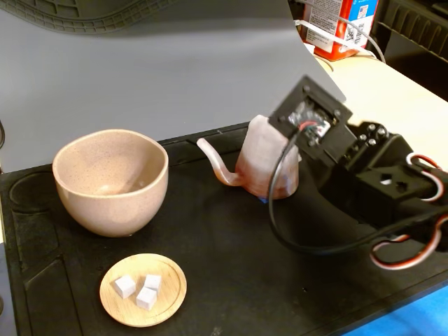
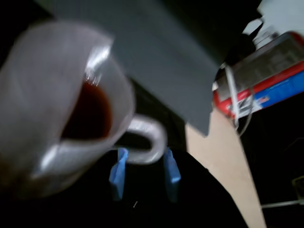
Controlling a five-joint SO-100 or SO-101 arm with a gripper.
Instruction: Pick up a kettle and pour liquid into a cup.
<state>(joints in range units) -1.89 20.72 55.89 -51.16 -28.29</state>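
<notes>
The pinkish-white kettle (image 1: 262, 164) stands on the black mat (image 1: 224, 241), its thin spout (image 1: 213, 162) pointing left toward the cup (image 1: 110, 182). The cup is a wide speckled beige-pink bowl, apart from the kettle. The arm's wrist (image 1: 315, 122) covers the kettle's right side and hides the fingers in the fixed view. In the blurred wrist view the kettle (image 2: 52, 95) fills the left half. Dark reddish-brown liquid (image 2: 90, 111) shows inside it. My gripper (image 2: 144, 166) has its blue fingertips (image 2: 118, 171) against both sides of the loop handle (image 2: 151, 137).
A small wooden saucer (image 1: 143, 289) with three white cubes lies in front of the cup. A grey board (image 1: 140, 70) stands behind the mat. A red, white and blue carton (image 1: 343, 24) sits on the light wooden table at the back right.
</notes>
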